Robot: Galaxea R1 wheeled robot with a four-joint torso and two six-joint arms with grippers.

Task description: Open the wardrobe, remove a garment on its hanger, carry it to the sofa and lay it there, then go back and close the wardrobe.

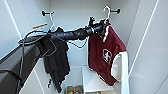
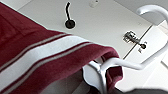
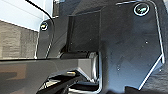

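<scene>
Here the wardrobe (image 1: 150,50) stands open, and the left gripper (image 1: 104,24) reaches deep inside it, up at the neck of the white hanger (image 1: 107,11) that carries the garment (image 1: 103,55); it seems closed on the hanger just below the hook, though the fingers themselves are too dark to make out with certainty. The hanger's hook sits right by the black peg (image 1: 115,11) on the back wall, and whether it bears on the peg or has cleared it I cannot tell. The left wrist view looks up past the striped collar of the garment (image 2: 50,57) to the hanger (image 2: 140,65) and a second peg (image 2: 69,23); the right wrist view gives no reading of the right gripper's fingers.

The main risk, as I judge it, is a snag; if the hook is not fully free, pulling outward could drag the peg or twist the hanger out of the grip. The garment hangs lopsided, one white sleeve bunched low near the shelf (image 1: 92,82); a jerk could slide it off the hanger. The arm also passes close over the black shirt (image 1: 56,57); withdrawing carelessly could catch it.
</scene>
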